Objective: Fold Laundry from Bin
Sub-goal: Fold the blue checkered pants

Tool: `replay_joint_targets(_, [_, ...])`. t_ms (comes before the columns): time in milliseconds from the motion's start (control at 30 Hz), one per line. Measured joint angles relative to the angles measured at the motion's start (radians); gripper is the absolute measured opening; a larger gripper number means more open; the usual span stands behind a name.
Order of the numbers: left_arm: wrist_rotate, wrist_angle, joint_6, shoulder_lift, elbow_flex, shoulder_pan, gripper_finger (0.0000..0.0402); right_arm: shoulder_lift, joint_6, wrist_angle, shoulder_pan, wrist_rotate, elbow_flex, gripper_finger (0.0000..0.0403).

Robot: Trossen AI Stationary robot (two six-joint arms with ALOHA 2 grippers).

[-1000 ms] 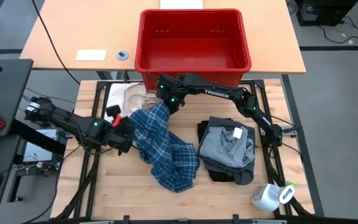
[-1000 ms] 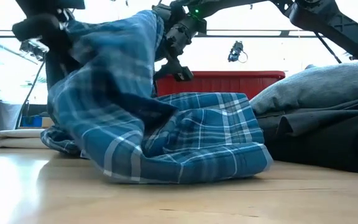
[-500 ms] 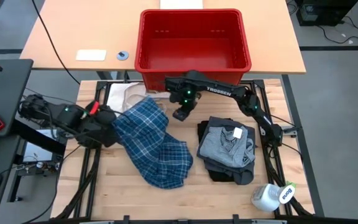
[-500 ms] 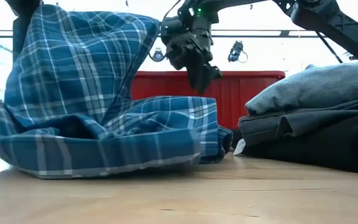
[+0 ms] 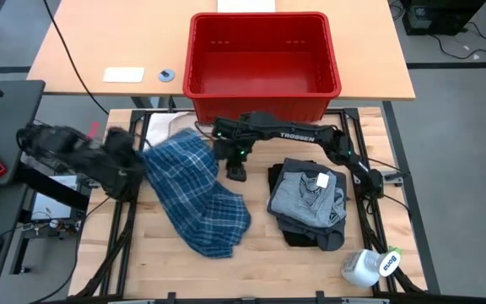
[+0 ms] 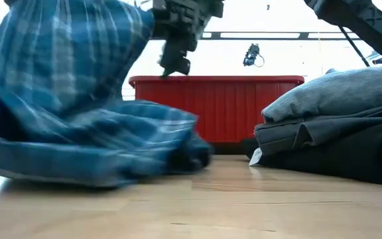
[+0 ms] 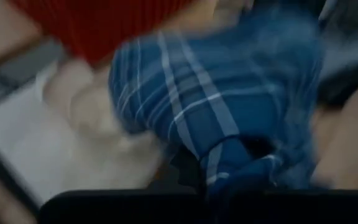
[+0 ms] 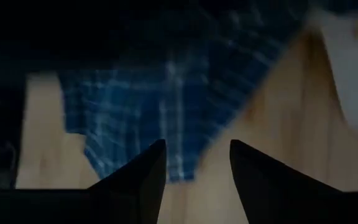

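Red bin (image 5: pixel 264 55): rigid plastic tub w/ thick rim and ribbed, tapered walls, sits at the wooden table's (image 5: pixel 260 270) far edge, nothing visible inside. Plaid shirt (image 5: pixel 194 196), soft blue-white cloth, lies crumpled in a long band in front of bin's left corner, long axis running diagonally from that corner out toward the table's near side; its upper end is lifted and clamped in the closed left gripper (image 5: pixel 127 145), left of bin. Folded grey-on-black stack (image 5: pixel 309 203), soft and blocky, sits in front of bin's right half; right gripper (image 5: pixel 237 173) hangs just in front of bin, fingers (image 8: pixel 143 174) apart, holding nothing.
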Motion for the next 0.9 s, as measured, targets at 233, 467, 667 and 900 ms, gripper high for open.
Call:
replay_joint_targets(233, [-0.115, 0.227, 0.236, -0.052, 0.143, -0.004, 0.0000, 0.001, 0.031, 0.284, 0.049, 0.096, 0.000, 0.0185])
replay_joint_targets(467, [-0.010, 0.369, 0.417, -0.048, 0.210, -0.004, 0.0004, 0.001, 0.105, 0.474, 0.048, 0.028, 0.000, 0.0185])
replay_joint_targets(667, [0.019, 0.368, 0.429, -0.048, 0.281, -0.004, 0.0005, 0.002, 0.169, 0.595, 0.009, -0.022, 0.000, 0.0185])
replay_joint_targets(900, [0.042, 0.476, 0.519, -0.049, 0.389, -0.004, 0.0005, -0.033, 0.394, 0.939, -0.047, -0.263, 0.002, 0.0185])
